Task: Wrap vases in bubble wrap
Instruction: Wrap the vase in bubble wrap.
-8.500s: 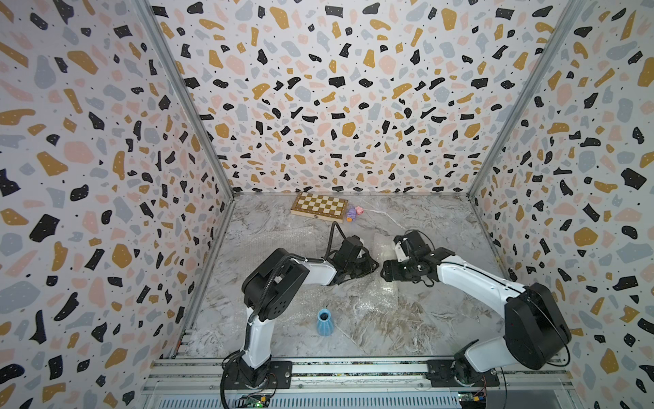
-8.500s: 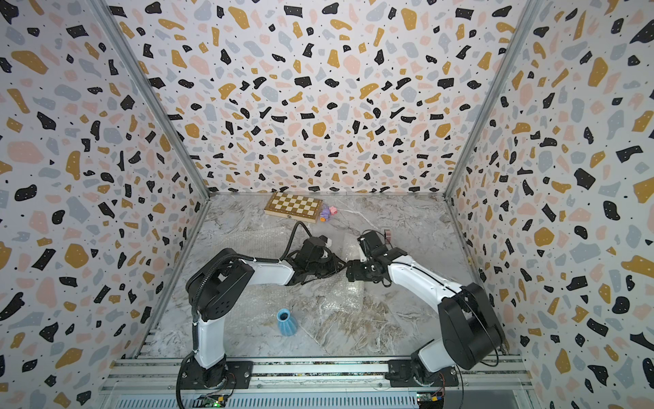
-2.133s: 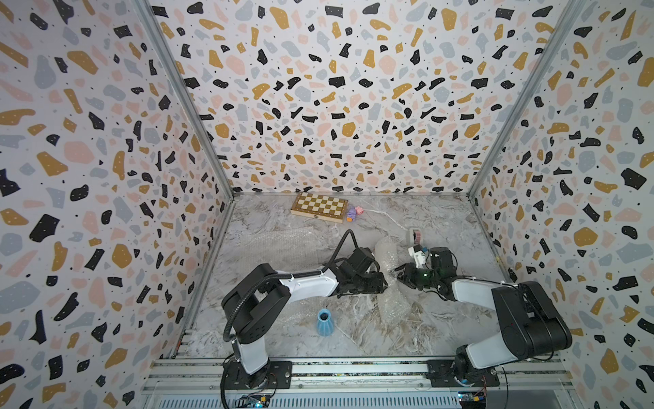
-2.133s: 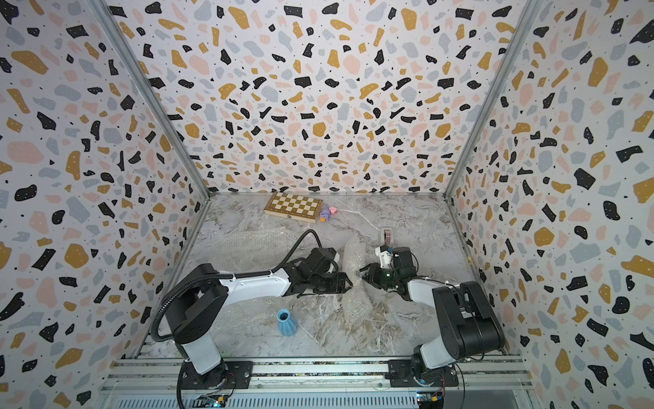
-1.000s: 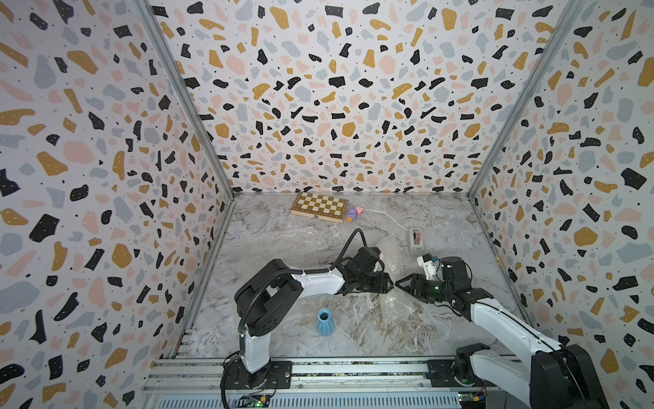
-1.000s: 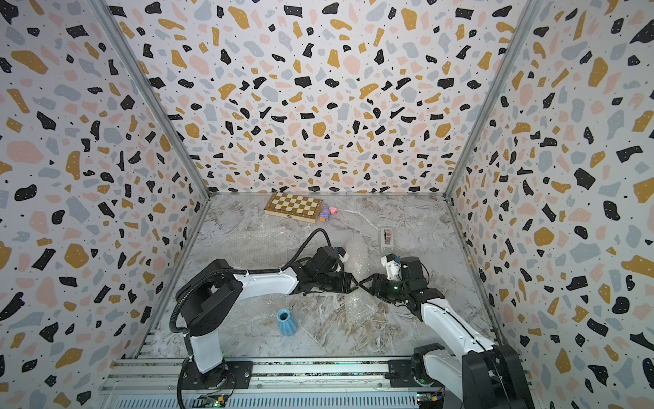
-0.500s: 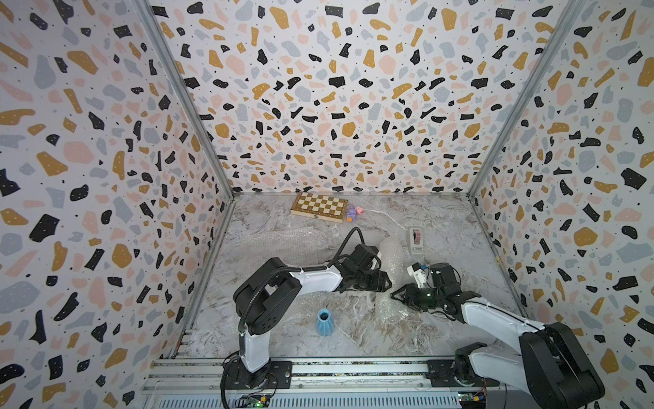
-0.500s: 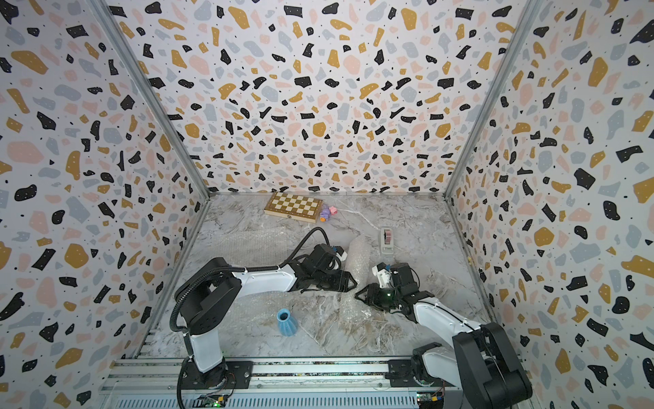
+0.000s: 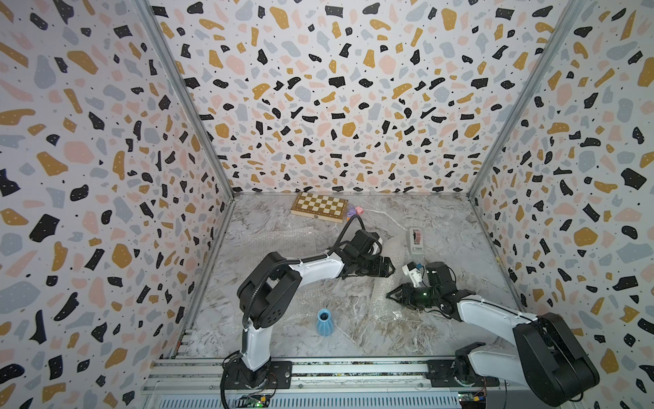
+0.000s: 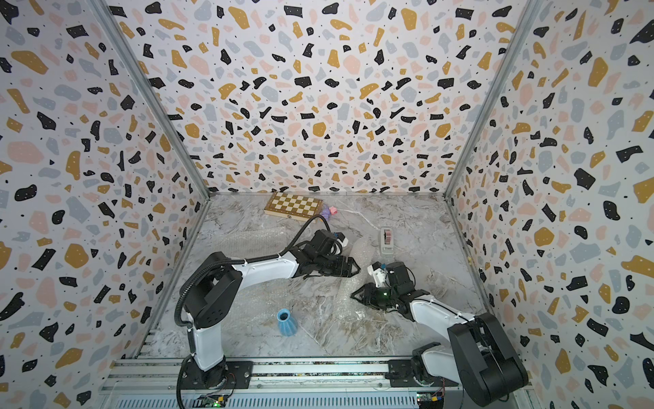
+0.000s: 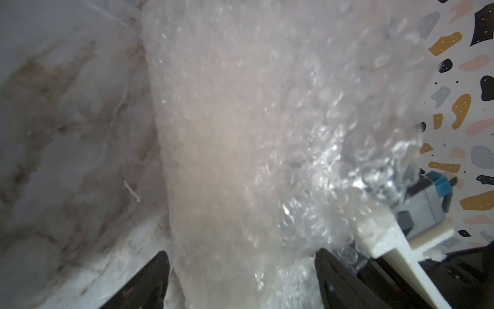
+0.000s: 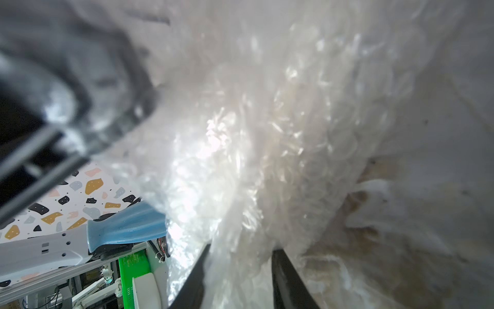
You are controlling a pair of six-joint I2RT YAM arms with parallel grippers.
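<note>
Bubble wrap (image 11: 267, 107) is rolled loosely around the cream-white vase (image 11: 213, 166), whose pale body shows through the plastic in the left wrist view. The bundle lies on its side on the marble tabletop (image 9: 460, 226), right of centre, and its crinkled near end (image 9: 378, 301) shows in both top views.

The left claw (image 9: 390, 270) reaches in from the left at the bundle's far half. Its jaws are spread wide, with one finger (image 11: 157, 278) on each side of the roll; whether they press on it I cannot tell. The right claw (image 9: 391, 294) comes from the right at the near half. Its jaws are drawn narrow, and a crumpled fold of the wrap (image 12: 240, 240) is pinched between them. The two claws are near each other but apart.

The light blue vase (image 9: 324, 321) stands upright and unwrapped near the front edge, left of the bundle and well apart from both claws. A second sheet (image 9: 279, 240) lies flat on the left, farther back. A chessboard (image 9: 320, 207) rests by the back wall, and a tape dispenser (image 9: 416, 240) sits just beyond the bundle's far end, on its right.
</note>
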